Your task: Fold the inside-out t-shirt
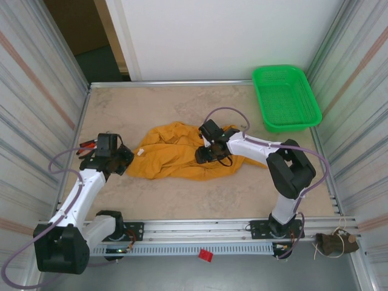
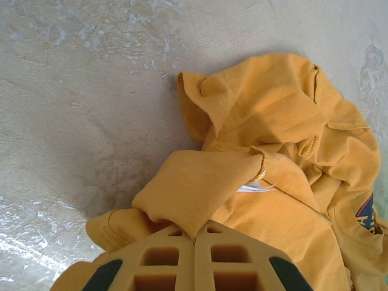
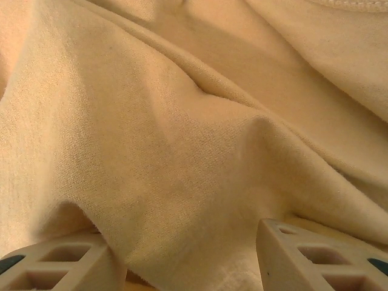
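The inside-out t-shirt [image 1: 176,159] is a crumpled mustard heap in the middle of the table. My left gripper [image 1: 129,159] is at the heap's left edge. In the left wrist view that gripper [image 2: 197,233] is shut on a pinched fold of the t-shirt [image 2: 273,121]; a small white label [image 2: 254,188] and a bit of dark print [image 2: 367,212] show behind it. My right gripper [image 1: 206,154] is pressed down into the heap's right half. Its fingers [image 3: 303,254] stand apart, and a ridge of the t-shirt [image 3: 182,121] bulges between them without being squeezed.
A green plastic basket [image 1: 285,97] sits at the table's far right corner. Bare beige tabletop [image 1: 151,109] surrounds the heap. Ribbed metal walls close in both sides, and a rail [image 1: 200,230] carrying the arm bases runs along the near edge.
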Motion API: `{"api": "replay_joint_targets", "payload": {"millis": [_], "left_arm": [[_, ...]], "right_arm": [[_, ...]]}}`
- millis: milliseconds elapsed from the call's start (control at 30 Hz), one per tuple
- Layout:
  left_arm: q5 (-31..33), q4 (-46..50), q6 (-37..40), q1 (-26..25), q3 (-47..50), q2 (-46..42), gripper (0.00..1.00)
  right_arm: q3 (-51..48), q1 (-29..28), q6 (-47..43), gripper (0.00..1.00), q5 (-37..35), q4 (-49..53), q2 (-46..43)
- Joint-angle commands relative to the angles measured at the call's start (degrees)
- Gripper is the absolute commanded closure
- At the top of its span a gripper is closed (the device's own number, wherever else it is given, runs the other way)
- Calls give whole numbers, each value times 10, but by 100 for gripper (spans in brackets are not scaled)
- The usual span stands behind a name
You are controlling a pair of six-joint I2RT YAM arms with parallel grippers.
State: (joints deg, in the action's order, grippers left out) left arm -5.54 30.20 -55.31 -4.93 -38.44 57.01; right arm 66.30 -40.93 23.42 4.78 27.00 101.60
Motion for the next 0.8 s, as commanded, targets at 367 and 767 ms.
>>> {"api": "replay_joint_targets", "payload": {"millis": [367,767], "left_arm": [[-36,-25,20,39,-177,47,100],[-71,-59,-14,39,-513,152,100]], "right_arm": [[171,132,-54,100,31,72,-130],[449,252,-48,100,136,138,-204]]}}
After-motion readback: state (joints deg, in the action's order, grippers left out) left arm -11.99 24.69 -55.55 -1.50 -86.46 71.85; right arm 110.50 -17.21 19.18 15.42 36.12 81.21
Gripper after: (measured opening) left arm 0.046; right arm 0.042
